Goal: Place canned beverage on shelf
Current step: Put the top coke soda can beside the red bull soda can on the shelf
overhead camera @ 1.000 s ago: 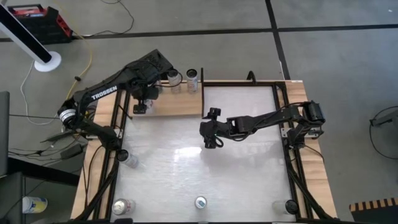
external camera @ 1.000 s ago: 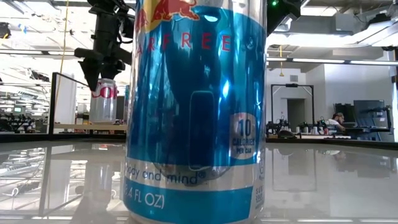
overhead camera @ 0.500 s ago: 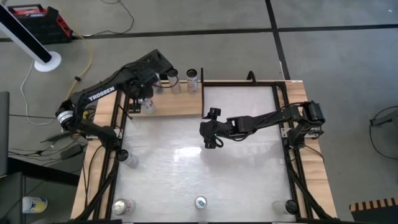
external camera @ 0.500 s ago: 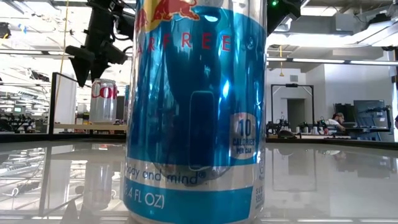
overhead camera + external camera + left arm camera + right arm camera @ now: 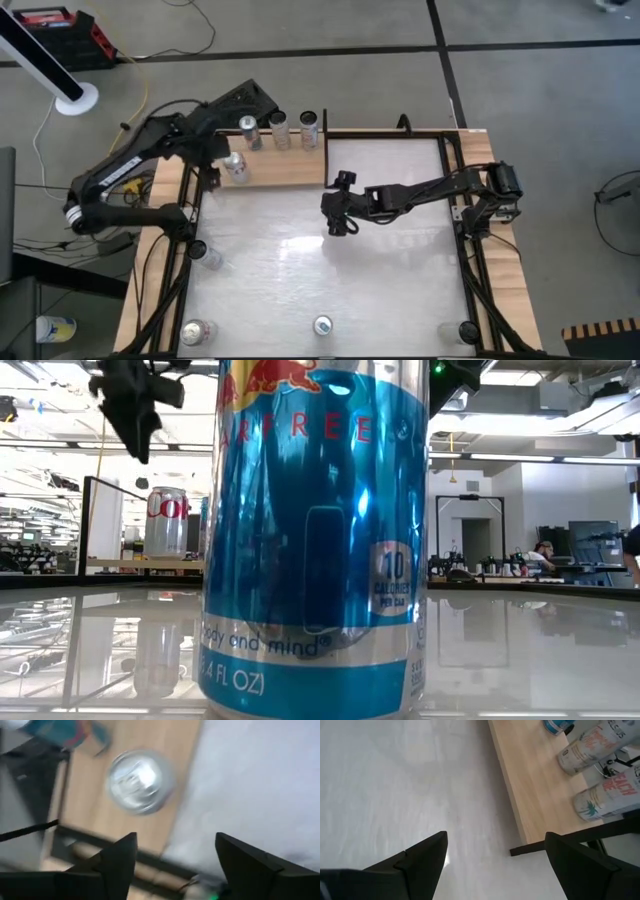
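Wood, metal, gloss
My shelf (image 5: 285,168) is pale matt grained wood; the cans (image 5: 236,167) shiny metal, tabletop (image 5: 330,260) glossy white.

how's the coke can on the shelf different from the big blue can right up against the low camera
The coke can is silver with red lettering; the blue can is glossy blue with a silver band near its foot. The coke can stands on the wooden shelf at the table's far left; the blue can stands on the white tabletop at the near edge, filling the low view. Both stand upright and neither is held.
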